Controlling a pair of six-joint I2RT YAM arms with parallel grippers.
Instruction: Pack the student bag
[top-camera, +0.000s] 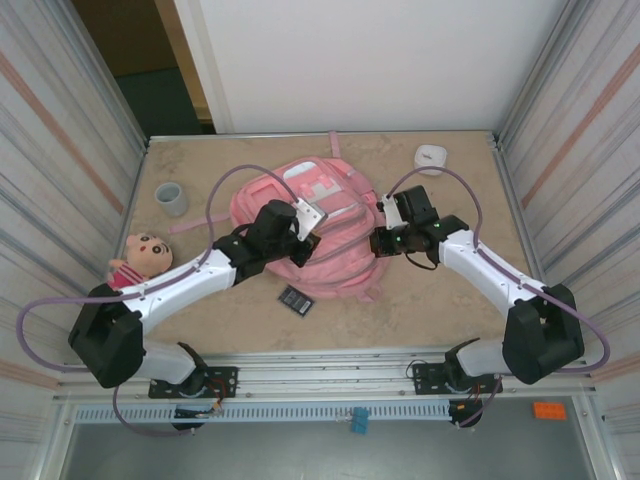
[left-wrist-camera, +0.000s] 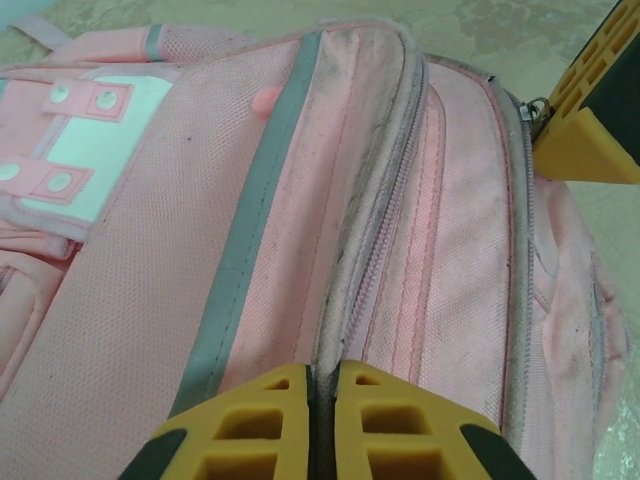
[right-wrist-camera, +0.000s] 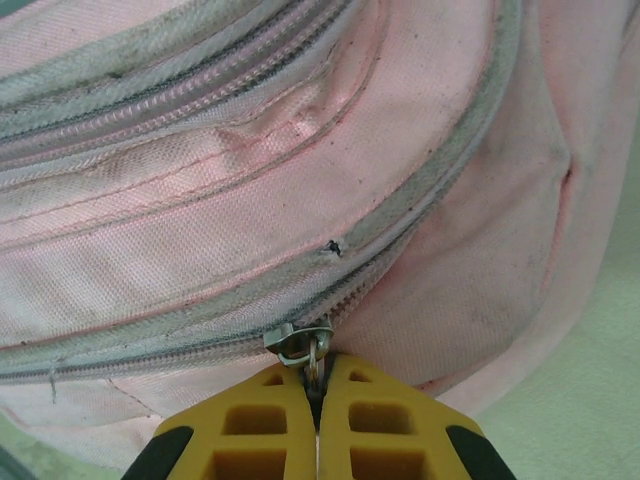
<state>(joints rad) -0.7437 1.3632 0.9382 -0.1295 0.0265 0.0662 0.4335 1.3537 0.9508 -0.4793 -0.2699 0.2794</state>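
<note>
Wrist views show the right gripper (right-wrist-camera: 318, 398) clamped on the zipper pull (right-wrist-camera: 299, 345) of the student bag (right-wrist-camera: 250, 200), left gripper (left-wrist-camera: 322, 390) pinching a seam fold (left-wrist-camera: 365, 220).

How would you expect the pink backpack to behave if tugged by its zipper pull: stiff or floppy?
Probably floppy: the student bag creases and dimples beside its zipper. A tug on the zipper pull would likely bunch or drag it rather than slide the zipper, unless the fabric is pinned. It lies sagging and flattish, so it may be light.

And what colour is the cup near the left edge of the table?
Pale grey; the cup shows best in the top external view.
</note>
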